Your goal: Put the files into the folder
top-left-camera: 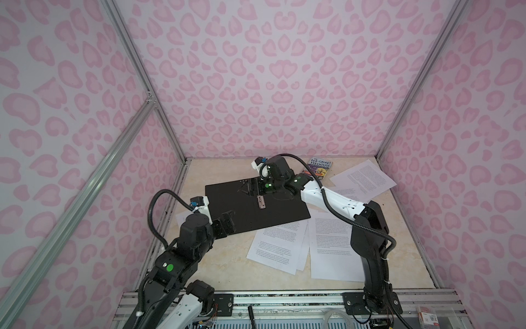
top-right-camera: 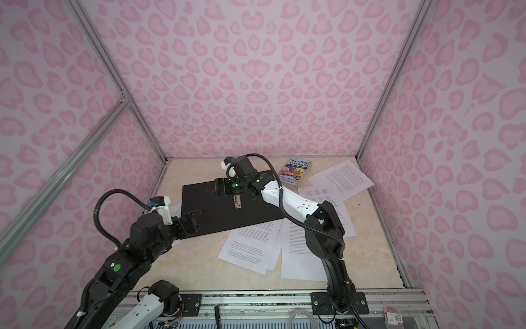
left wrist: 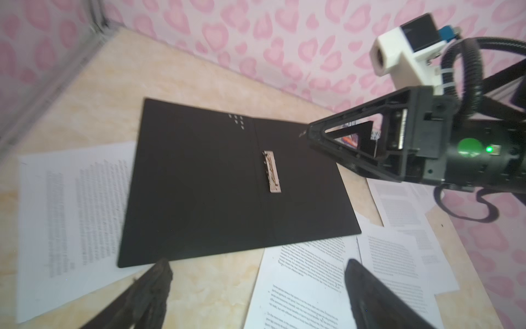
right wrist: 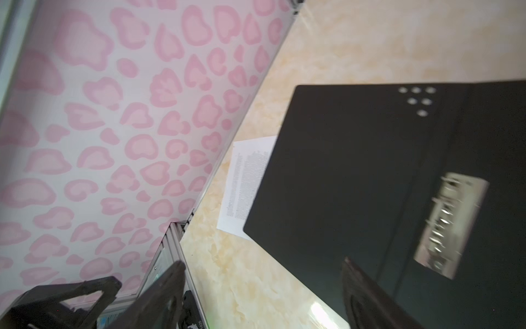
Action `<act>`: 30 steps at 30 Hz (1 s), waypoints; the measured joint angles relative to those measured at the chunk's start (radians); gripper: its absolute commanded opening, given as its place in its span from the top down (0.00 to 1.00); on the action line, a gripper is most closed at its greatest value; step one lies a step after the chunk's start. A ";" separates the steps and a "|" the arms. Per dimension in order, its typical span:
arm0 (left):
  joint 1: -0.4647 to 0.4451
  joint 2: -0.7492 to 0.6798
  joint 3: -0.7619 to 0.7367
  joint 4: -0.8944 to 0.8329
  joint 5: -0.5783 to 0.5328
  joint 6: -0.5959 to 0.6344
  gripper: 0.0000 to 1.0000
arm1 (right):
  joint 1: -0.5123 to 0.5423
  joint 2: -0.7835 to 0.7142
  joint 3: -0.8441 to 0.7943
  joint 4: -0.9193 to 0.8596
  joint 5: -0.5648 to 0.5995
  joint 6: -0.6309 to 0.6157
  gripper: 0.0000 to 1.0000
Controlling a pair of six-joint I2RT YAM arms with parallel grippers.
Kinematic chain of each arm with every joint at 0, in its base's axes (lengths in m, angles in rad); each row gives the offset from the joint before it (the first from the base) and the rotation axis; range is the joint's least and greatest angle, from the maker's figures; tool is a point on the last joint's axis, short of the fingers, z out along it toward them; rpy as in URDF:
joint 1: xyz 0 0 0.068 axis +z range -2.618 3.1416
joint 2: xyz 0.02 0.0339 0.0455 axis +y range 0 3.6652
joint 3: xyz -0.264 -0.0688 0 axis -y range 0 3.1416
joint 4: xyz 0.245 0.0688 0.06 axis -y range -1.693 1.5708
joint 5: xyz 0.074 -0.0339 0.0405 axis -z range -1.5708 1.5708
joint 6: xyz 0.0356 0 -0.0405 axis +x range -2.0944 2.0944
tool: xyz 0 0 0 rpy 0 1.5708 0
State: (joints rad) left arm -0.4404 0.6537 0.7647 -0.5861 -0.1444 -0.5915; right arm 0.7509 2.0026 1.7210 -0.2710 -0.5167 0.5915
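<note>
The folder (top-left-camera: 242, 205) (top-right-camera: 213, 210) lies open and flat on the table, black inside up, with a metal clip (top-left-camera: 261, 202) (left wrist: 272, 172) on its spine. Several files lie loose around it: some at its near edge (top-left-camera: 279, 250) (left wrist: 307, 284), one to the right (top-left-camera: 333, 250), one at the back right (top-left-camera: 364, 176), and one partly under its left side (left wrist: 71, 213) (right wrist: 247, 182). My left gripper (top-left-camera: 225, 223) (left wrist: 257, 267) is open at the folder's near-left corner and holds nothing. My right gripper (top-left-camera: 254, 186) (right wrist: 263, 266) hovers open and empty above the folder's far half.
A paperback book (top-left-camera: 320, 168) (top-right-camera: 296, 171) lies at the back right by the wall. Pink patterned walls with aluminium posts close in the table on three sides. A metal rail (top-left-camera: 284, 296) with the arm bases runs along the front edge.
</note>
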 measured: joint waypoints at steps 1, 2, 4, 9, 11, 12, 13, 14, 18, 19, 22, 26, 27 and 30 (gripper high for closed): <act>0.000 0.056 -0.022 0.030 0.038 -0.021 0.03 | -0.024 -0.034 -0.079 0.023 0.005 0.001 0.19; 0.001 0.116 -0.040 0.066 0.076 -0.040 0.04 | -0.043 -0.063 -0.144 0.035 0.013 0.002 0.20; 0.010 0.225 -0.063 0.135 0.149 -0.074 0.04 | -0.066 -0.106 -0.261 0.085 0.021 0.005 0.22; 0.091 0.467 -0.108 0.362 0.294 -0.149 0.04 | -0.093 -0.127 -0.430 0.149 0.023 0.029 0.31; 0.136 0.530 -0.134 0.447 0.336 -0.173 0.03 | -0.097 -0.114 -0.442 0.166 0.027 0.037 0.34; 0.152 0.552 -0.142 0.482 0.355 -0.176 0.03 | -0.097 -0.106 -0.442 0.180 0.031 0.045 0.35; 0.169 0.574 -0.151 0.522 0.371 -0.183 0.03 | -0.095 -0.092 -0.440 0.196 0.031 0.045 0.36; 0.183 0.594 -0.160 0.563 0.386 -0.190 0.04 | -0.093 -0.080 -0.436 0.202 0.031 0.046 0.37; 0.201 0.657 -0.182 0.687 0.423 -0.189 0.03 | -0.086 -0.017 -0.405 0.226 0.029 0.061 0.48; 0.204 0.673 -0.195 0.724 0.433 -0.189 0.03 | -0.084 0.002 -0.388 0.229 0.027 0.069 0.51; 0.209 0.721 -0.237 0.804 0.435 -0.189 0.04 | -0.074 0.058 -0.335 0.239 0.026 0.071 0.58; 0.210 0.792 -0.241 0.861 0.434 -0.198 0.03 | -0.063 0.119 -0.257 0.231 0.026 0.071 0.63; 0.210 0.808 -0.241 0.871 0.434 -0.202 0.04 | -0.059 0.136 -0.233 0.223 0.026 0.071 0.63; 0.211 0.832 -0.237 0.877 0.431 -0.221 0.04 | -0.052 0.169 -0.185 0.214 0.028 0.070 0.66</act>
State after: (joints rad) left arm -0.2291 1.4860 0.5278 0.2909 0.2871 -0.8127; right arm 0.6987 2.1715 1.5360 -0.0570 -0.4885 0.6617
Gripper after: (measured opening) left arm 0.966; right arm 0.358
